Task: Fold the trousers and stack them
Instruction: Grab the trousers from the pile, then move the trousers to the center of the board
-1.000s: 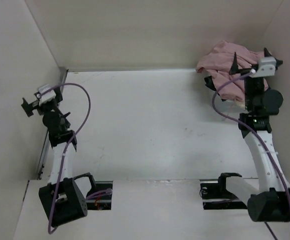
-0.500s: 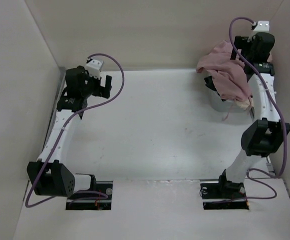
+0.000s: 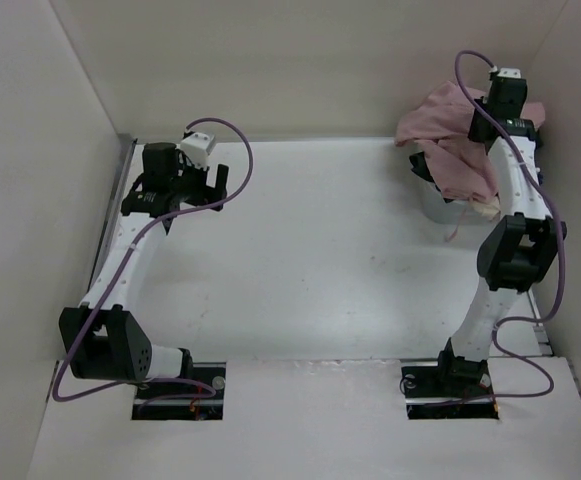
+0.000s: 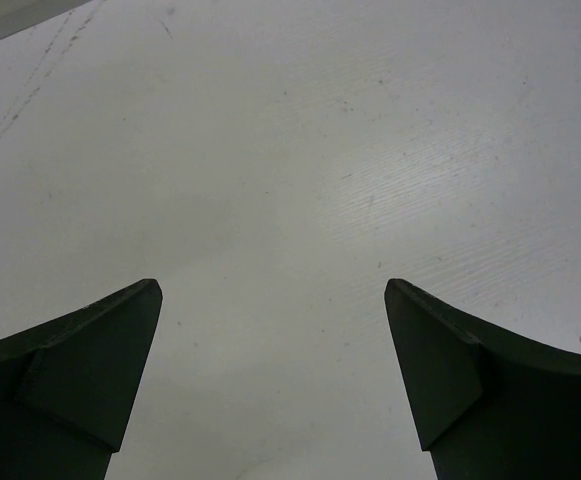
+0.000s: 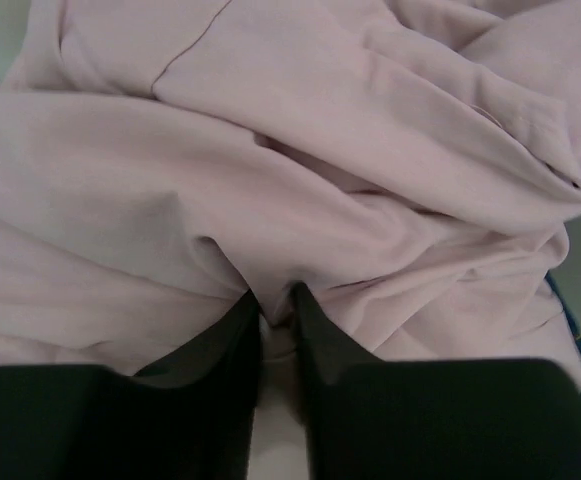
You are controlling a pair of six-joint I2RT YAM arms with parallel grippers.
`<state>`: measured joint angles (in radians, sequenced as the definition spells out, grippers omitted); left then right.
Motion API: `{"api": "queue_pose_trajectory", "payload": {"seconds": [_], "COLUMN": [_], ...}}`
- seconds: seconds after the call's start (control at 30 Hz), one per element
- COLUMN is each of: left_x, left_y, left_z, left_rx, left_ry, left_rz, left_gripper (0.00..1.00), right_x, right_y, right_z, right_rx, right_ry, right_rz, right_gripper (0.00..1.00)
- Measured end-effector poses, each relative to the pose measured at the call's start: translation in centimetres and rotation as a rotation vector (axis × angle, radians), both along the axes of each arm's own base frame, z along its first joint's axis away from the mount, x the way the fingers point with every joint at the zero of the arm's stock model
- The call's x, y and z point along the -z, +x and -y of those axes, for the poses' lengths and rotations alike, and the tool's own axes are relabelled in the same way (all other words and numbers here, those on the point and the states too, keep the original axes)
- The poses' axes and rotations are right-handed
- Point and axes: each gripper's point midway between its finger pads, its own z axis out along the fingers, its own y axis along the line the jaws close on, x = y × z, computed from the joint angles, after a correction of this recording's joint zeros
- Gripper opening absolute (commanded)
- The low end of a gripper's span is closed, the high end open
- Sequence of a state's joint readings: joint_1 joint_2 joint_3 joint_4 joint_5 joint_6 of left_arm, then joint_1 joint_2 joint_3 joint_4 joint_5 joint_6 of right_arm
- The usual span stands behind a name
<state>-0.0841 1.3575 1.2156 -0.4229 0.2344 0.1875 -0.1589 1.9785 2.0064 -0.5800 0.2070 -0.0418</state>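
I'm holding my left gripper (image 4: 270, 290) spread over the table's (image 3: 320, 260) far-left part and pinching the trousers (image 5: 350, 170), heaped at its far-right corner, in my right gripper (image 5: 275, 300); they're looking light and floppy, so I'm favouring a thick fold.

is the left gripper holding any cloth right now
No, the left gripper is wide open over the bare table, with nothing between its fingers.

So the trousers (image 3: 448, 135) are heaped in the table's (image 3: 310, 260) far right corner, lying over another garment (image 3: 419, 166). My right pincer (image 5: 275, 298) is up on that heap. My left pincer (image 4: 272, 290) hangs over the far left, well apart.
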Motion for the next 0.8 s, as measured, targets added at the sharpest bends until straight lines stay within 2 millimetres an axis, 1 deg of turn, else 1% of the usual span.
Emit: {"api": "queue_pose_trajectory", "payload": {"seconds": [0.03, 0.17, 0.23, 0.3, 0.33, 0.4, 0.43, 0.5, 0.57, 0.6, 0.63, 0.67, 0.73, 0.77, 0.8], "left_x": [0.1, 0.3, 0.2, 0.1, 0.0, -0.3, -0.4, -0.7, -1.0, -1.2, -1.4, -1.7, -2.3, -2.6, -3.0], "left_y": [0.0, 0.0, 0.1, 0.3, 0.4, 0.6, 0.7, 0.8, 0.9, 0.9, 1.0, 1.0, 1.2, 1.2, 1.3], "left_z": [-0.1, -0.3, -0.5, -0.9, -1.1, -1.5, -1.7, -2.2, -2.7, -3.0, -3.4, -3.9, -5.2, -5.9, -6.9], "left_rx": [-0.003, -0.014, -0.024, -0.037, -0.045, -0.058, -0.065, -0.081, -0.095, -0.104, -0.113, -0.127, -0.165, -0.187, -0.218], "left_ry": [0.002, 0.009, 0.013, 0.019, 0.022, 0.025, 0.027, 0.03, 0.031, 0.03, 0.03, 0.027, 0.019, 0.014, 0.007], "left_rz": [-0.001, -0.005, -0.001, 0.009, 0.015, 0.027, 0.032, 0.042, 0.054, 0.062, 0.068, 0.077, 0.096, 0.103, 0.112], "left_gripper": [1.0, 1.0, 1.0, 1.0, 1.0, 1.0, 1.0, 1.0, 1.0, 1.0, 1.0, 1.0, 1.0, 1.0, 1.0], "right_x": [-0.2, -1.4, -2.7, -5.3, -7.2, -12.0, -15.0, -20.8, -26.9, -29.4, -32.0, -34.1, -38.3, -40.0, -41.4], "right_y": [0.0, -0.3, -0.7, -1.2, -1.5, -1.9, -2.2, -2.8, -4.2, -5.1, -6.5, -7.9, -11.5, -13.3, -15.0], "right_z": [0.1, 0.6, 0.9, 0.9, 0.7, -1.0, -2.5, -6.4, -12.1, -14.9, -18.2, -21.1, -27.2, -29.7, -31.7], "right_rx": [0.007, 0.049, 0.073, 0.097, 0.105, 0.096, 0.08, 0.025, -0.071, -0.125, -0.188, -0.249, -0.39, -0.453, -0.505], "right_ry": [0.005, 0.009, -0.013, -0.069, -0.105, -0.181, -0.219, -0.279, -0.319, -0.328, -0.33, -0.324, -0.292, -0.271, -0.248], "right_rz": [0.006, 0.034, 0.057, 0.103, 0.138, 0.236, 0.299, 0.439, 0.604, 0.68, 0.764, 0.84, 1.003, 1.074, 1.136], "right_gripper": [0.0, 0.0, 0.0, 0.0, 0.0, 0.0, 0.0, 0.0, 0.0, 0.0, 0.0, 0.0, 0.0, 0.01, 0.01]}}
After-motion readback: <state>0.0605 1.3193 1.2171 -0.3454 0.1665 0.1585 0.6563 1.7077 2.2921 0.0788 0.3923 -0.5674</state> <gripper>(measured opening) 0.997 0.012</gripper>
